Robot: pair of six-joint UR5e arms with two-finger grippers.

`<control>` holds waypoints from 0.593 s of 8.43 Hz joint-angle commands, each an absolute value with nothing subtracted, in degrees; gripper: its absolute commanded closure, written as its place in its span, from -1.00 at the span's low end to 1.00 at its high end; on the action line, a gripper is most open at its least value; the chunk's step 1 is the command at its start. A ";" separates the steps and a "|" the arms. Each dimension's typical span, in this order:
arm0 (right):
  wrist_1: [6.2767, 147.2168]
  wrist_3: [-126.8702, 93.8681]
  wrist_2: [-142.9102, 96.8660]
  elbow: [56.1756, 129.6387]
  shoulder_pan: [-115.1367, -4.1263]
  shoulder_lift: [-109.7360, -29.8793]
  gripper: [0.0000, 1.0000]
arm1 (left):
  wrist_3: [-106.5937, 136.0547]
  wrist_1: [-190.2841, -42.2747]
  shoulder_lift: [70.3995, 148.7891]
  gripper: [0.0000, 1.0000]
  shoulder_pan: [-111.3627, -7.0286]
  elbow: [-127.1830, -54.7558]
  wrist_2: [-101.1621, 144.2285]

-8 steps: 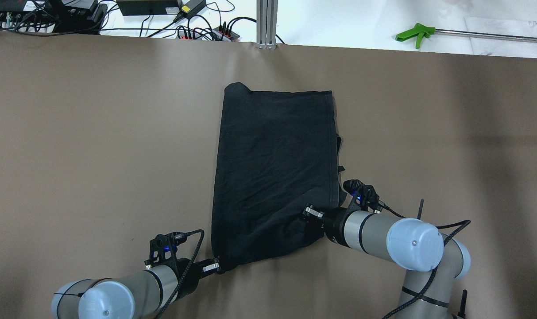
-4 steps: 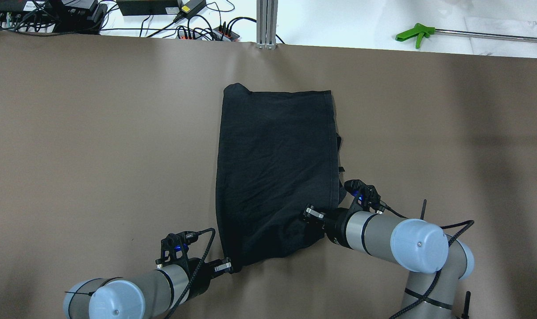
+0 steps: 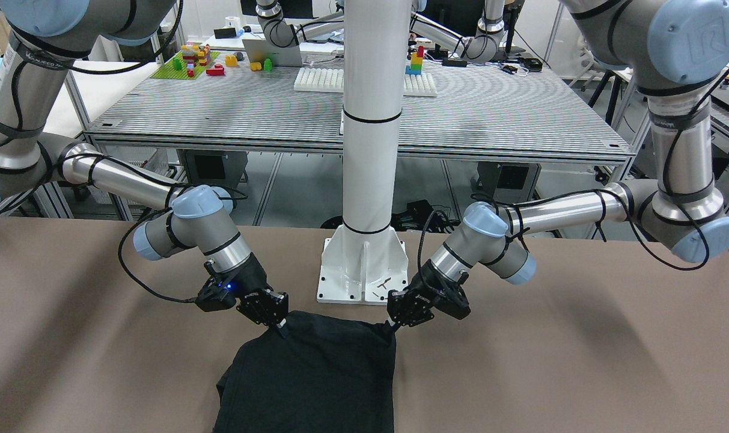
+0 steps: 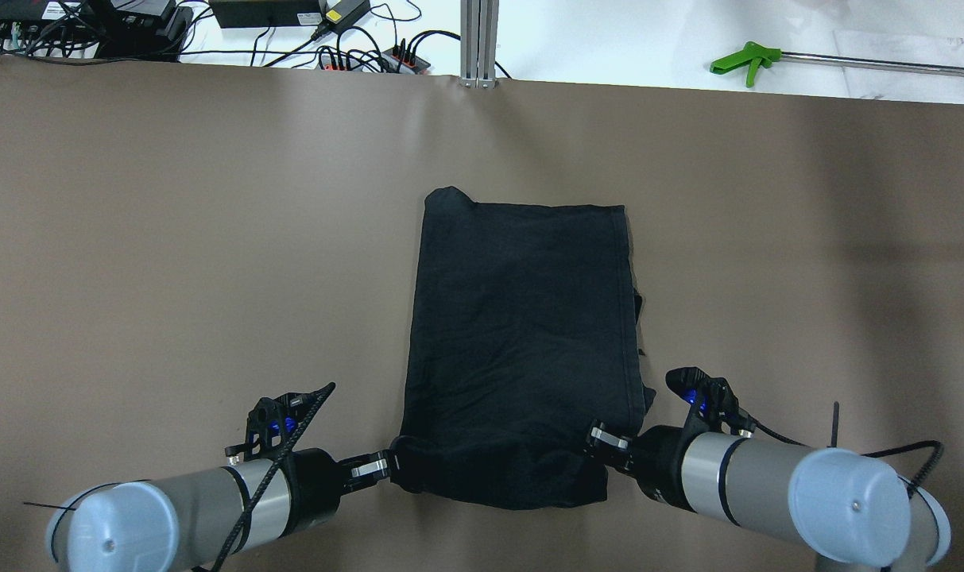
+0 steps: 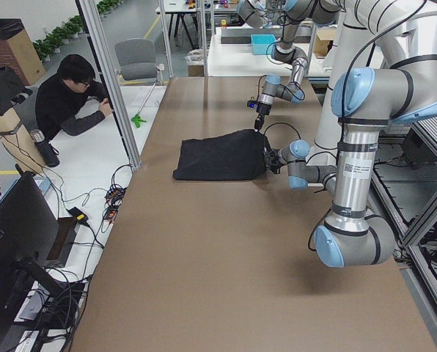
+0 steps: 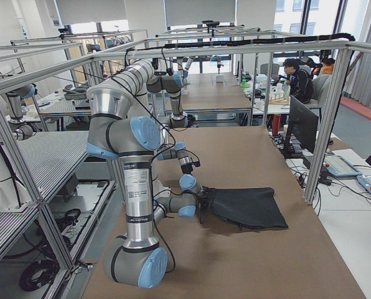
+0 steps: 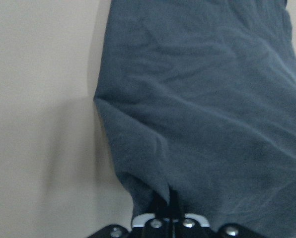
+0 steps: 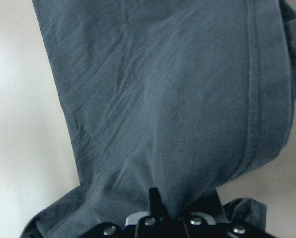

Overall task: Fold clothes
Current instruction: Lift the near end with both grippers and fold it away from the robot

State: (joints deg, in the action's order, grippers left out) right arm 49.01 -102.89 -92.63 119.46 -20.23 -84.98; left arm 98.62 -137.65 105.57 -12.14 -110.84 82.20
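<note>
Brown tabletop [image 4: 211, 238], matte black soft fabric garment [image 4: 521, 334], near end raised: left gripper [image 4: 394, 467] and right gripper [image 4: 599, 442] each pinched tight on a near corner. Best to lift both evenly and carry them forward together.

garment [image 3: 307, 385] far end cropped, frnt & wrist views

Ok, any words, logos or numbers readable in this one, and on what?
"HUAWEI": on the back of the dark monitor, exterior left view.
"UR" logo, as far as it reads: on the blue joint cap, top right of the front-facing view.
Too small to read: the white sticker on the left arm; the white label at the overhead view's top left.
No print visible on the black garment.
</note>
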 commanded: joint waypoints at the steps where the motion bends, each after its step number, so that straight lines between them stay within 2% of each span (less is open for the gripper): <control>1: 49.48 -105.19 -94.30 125.84 -15.66 -90.34 1.00 | 98.70 -135.35 104.32 1.00 -10.82 -119.25 82.53; 3: 49.57 -107.66 -94.83 128.05 -14.94 -91.32 1.00 | 98.70 -135.35 104.94 1.00 -9.93 -119.45 82.53; 5: 49.66 -107.06 -94.92 126.31 -17.03 -90.36 1.00 | 97.65 -135.18 106.42 1.00 -11.15 -118.74 82.88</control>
State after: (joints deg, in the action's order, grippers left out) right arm 49.59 -107.29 -94.75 127.44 -15.44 -90.97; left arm 98.53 -135.37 105.07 -10.15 -119.12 82.65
